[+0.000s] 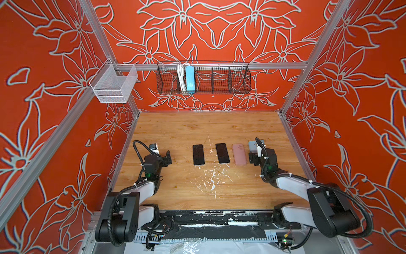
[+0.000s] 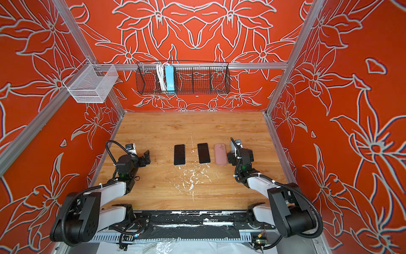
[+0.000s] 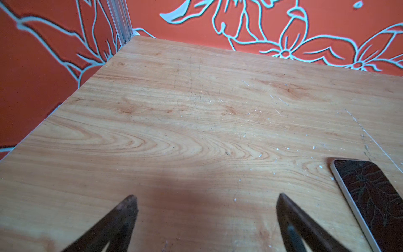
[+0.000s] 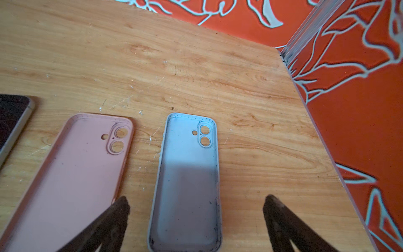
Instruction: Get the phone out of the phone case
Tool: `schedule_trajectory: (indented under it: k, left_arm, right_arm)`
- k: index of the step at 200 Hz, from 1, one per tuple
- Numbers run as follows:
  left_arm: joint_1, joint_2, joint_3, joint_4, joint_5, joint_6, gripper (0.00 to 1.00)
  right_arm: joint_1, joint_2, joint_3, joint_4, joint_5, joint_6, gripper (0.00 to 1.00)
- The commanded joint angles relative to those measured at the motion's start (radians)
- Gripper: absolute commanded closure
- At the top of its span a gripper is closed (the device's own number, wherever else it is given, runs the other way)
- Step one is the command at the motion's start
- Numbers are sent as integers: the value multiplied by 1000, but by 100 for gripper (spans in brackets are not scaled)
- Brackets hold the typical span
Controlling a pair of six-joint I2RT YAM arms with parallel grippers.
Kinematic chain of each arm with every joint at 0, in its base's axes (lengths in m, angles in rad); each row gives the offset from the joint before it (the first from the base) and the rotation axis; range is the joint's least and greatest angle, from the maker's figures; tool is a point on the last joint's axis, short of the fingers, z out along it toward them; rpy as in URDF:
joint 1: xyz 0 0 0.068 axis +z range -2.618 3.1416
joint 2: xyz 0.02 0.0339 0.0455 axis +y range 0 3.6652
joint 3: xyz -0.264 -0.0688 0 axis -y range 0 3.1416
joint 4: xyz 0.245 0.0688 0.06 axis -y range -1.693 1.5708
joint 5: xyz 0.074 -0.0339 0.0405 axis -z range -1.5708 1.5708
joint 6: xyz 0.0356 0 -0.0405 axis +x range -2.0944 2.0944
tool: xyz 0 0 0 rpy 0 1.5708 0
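Two bare phones lie screen up side by side in the middle of the wooden table, one (image 1: 198,154) (image 2: 179,154) to the left of the other (image 1: 222,153) (image 2: 203,153). To their right lies an empty pink phone case (image 1: 239,154) (image 4: 76,170), hollow side up. Further right is an empty pale blue phone case (image 1: 252,145) (image 4: 189,165), also hollow side up. My right gripper (image 1: 253,156) (image 4: 196,200) hovers open just over the blue case's near end, one finger on either side of it. My left gripper (image 1: 168,157) (image 3: 207,198) is open over bare wood left of the phones, holding nothing.
A black wire basket (image 1: 203,79) holding a blue power strip (image 1: 190,80) hangs on the back wall. A white mesh basket (image 1: 114,84) hangs at the left rail. White flecks (image 1: 212,176) mark the table's (image 1: 197,129) front middle. Orange walls close three sides.
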Motion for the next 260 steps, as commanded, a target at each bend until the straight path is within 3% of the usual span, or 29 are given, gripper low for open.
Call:
schedule_trajectory:
  k: [1,30,60,92,112,129,143,152,164,176,206,260]
  left_arm:
    - [7,11,20,15,22,-1,3]
    - [8,53,50,1,80,28,3]
    - [9,135,85,20,122,42,3]
    - [8,148,104,-3,145,54,3]
    - [9,159,123,-27,156,59,3]
    - [8,158,123,-28,156,59,3]
    - [8,158,124,-28,154,59,3]
    - [8,158,123,-28,155,58,3]
    - [9,159,123,-29,155,57,3]
    - [9,157,123,-29,154,58,3]
    - [8,157,123,-29,155,59,3]
    - [10,159,124,-28,156,59,3]
  right_arm:
    - [-8,18,42,47,-24,-39,2]
    - [-8,0,16,82,22,-19,2]
    - [-23,-24,-25,136,-13,-30,2]
    - [-46,80,-137,471,27,-18,3]
    - [-95,62,-93,348,-77,9,3]
    - [-175,163,-66,407,-228,46,2]
    - [-223,118,-34,267,-300,66,2]
    - [-226,151,-55,366,-309,74,2]
    - [-226,119,-34,268,-307,65,3]
    - [-227,142,-51,341,-329,64,2]
    - [-228,125,-61,333,-397,30,2]
    - [-228,119,-61,324,-395,29,3]
